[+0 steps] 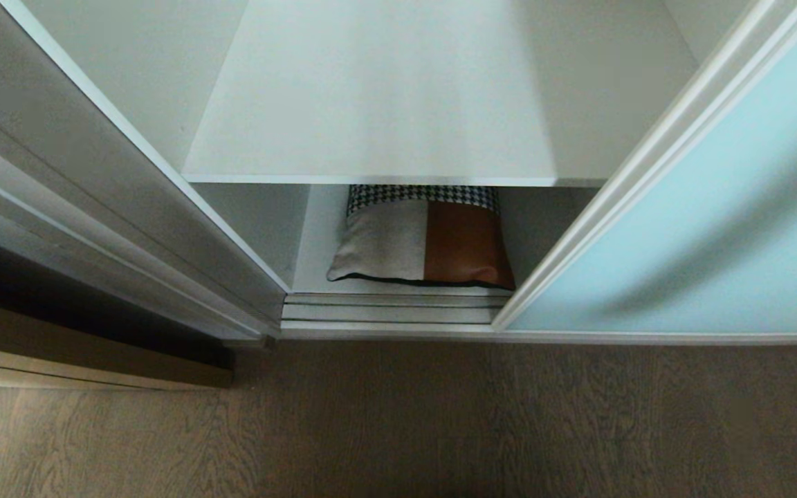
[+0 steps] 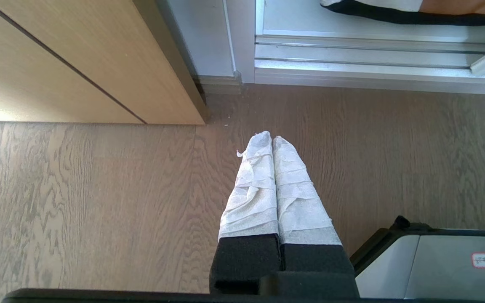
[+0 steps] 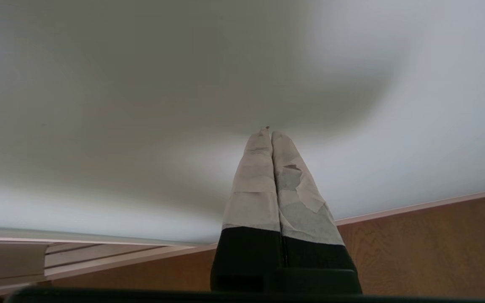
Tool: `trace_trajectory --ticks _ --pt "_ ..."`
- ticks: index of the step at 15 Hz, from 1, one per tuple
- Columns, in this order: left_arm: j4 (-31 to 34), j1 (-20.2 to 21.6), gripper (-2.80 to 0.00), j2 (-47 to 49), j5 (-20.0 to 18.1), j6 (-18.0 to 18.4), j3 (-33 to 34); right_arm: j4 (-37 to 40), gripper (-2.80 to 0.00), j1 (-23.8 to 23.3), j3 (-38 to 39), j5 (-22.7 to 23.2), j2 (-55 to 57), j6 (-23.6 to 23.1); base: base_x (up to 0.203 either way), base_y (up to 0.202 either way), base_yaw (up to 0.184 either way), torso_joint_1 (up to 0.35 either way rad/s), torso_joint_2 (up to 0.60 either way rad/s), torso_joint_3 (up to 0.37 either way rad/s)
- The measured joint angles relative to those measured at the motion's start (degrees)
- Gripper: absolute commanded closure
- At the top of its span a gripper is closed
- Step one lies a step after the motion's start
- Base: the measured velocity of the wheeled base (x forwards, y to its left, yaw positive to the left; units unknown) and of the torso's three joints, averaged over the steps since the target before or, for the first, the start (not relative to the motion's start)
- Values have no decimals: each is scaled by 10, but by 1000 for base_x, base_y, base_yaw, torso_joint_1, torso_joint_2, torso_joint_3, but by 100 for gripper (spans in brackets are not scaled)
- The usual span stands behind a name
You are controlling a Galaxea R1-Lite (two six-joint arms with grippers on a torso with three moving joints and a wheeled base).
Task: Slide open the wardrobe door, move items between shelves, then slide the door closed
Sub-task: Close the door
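The sliding wardrobe door (image 1: 703,228), a frosted pale-blue panel in a slim white frame, stands at the right with the wardrobe open beside it. A patchwork cushion (image 1: 423,238) in houndstooth, cream and rust-brown lies on the bottom shelf (image 1: 315,235); its black-piped edge (image 2: 394,17) shows in the left wrist view. The white shelf (image 1: 385,117) above it is bare. My right gripper (image 3: 269,132) is shut and empty, its tips right at the frosted door panel (image 3: 141,105); I cannot tell whether they touch. My left gripper (image 2: 272,138) hangs shut and empty over the floor. Neither arm shows in the head view.
Silver door tracks (image 1: 388,308) run along the wardrobe's threshold. A tan wood door (image 2: 78,63) stands to the left of the opening. Grey-brown wood flooring (image 1: 398,429) lies in front. Part of my own base (image 2: 436,265) sits beside the left gripper.
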Motion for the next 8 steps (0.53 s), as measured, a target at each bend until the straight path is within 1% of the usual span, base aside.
trace_trajectory --ticks 8 --pt "0 0 0 0 0 0 0 2 0 68 19 3 -11 0 0 0 0 0 0 0"
